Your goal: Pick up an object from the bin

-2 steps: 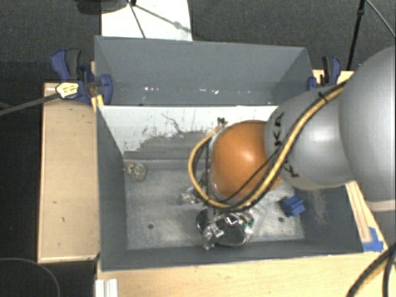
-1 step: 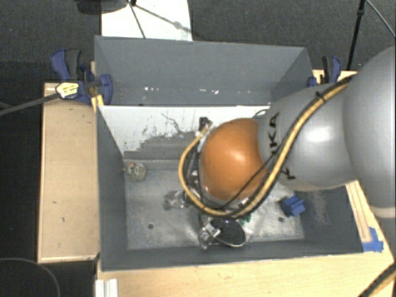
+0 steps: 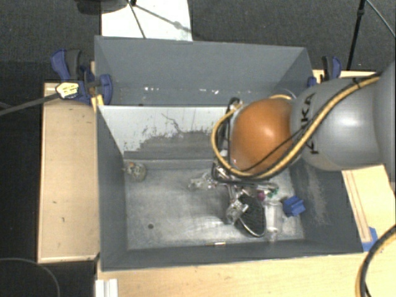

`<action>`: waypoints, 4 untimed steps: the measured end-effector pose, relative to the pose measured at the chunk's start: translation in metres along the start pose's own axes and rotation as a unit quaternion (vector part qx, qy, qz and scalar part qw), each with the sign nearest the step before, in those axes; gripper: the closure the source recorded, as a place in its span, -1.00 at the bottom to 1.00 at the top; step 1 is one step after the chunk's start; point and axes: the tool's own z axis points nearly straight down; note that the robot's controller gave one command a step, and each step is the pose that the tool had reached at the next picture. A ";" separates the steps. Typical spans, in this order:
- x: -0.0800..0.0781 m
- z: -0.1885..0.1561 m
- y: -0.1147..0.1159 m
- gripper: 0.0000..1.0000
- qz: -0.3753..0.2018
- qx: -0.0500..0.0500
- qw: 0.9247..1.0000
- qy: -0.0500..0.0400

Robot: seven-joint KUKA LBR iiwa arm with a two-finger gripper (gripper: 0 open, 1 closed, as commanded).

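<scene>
My gripper (image 3: 236, 209) hangs low in the right half of the bin, below the arm's wrist. Its tip is at the left edge of a black oval thing (image 3: 252, 220) that lies near the bin's front wall. Whether it touches that thing I cannot tell. Just right of it a whitish clear piece (image 3: 272, 218) stands on end, and a small blue block (image 3: 292, 206) lies further right. A small purple and green item (image 3: 267, 194) sits behind them. To the gripper's left rests a pale, shiny scrap (image 3: 200, 182).
A small round greyish thing (image 3: 135, 171) lies alone at the bin's back left. The arm comes in from the right and covers the bin's back right part. Bare floor spreads across the bin's left and middle.
</scene>
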 end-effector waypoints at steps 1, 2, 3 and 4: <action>0.063 -0.099 -0.038 -1.00 0.069 0.002 0.998 -0.002; 0.043 0.004 -0.052 -1.00 -0.107 -0.001 0.994 -0.001; 0.043 0.002 -0.053 1.00 -0.103 -0.001 0.995 0.001; 0.059 -0.140 -0.066 1.00 -0.095 0.002 0.996 -0.002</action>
